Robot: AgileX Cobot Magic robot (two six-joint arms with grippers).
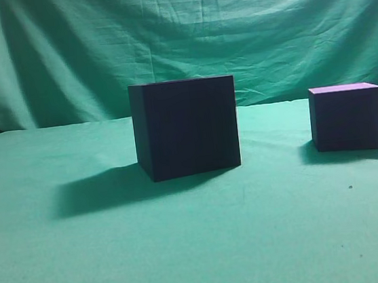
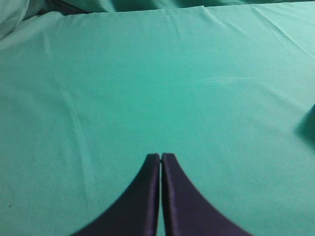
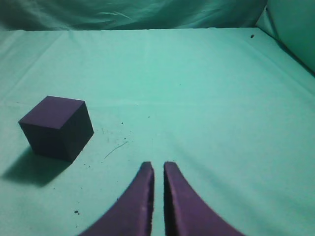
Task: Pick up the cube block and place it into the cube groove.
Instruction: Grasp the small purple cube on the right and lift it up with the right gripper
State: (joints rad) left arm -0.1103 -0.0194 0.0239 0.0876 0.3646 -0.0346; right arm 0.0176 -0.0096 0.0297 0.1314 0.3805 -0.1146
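Observation:
The cube block (image 1: 347, 120), small and dark with a purple-pink top, stands on the green cloth at the right. It also shows in the right wrist view (image 3: 56, 127), ahead and to the left of my right gripper (image 3: 158, 165), well apart from it. The right gripper's fingers are nearly together with a thin slit between them and hold nothing. The cube groove (image 1: 187, 128), a larger near-black box, stands in the middle of the table. My left gripper (image 2: 161, 155) is shut and empty over bare cloth. Neither gripper shows in the exterior view.
Green cloth (image 1: 120, 258) covers the table and hangs as a backdrop (image 1: 177, 33). A dark patch (image 2: 307, 125) sits at the right edge of the left wrist view. Small specks and a thread (image 3: 115, 149) lie on the cloth near the block.

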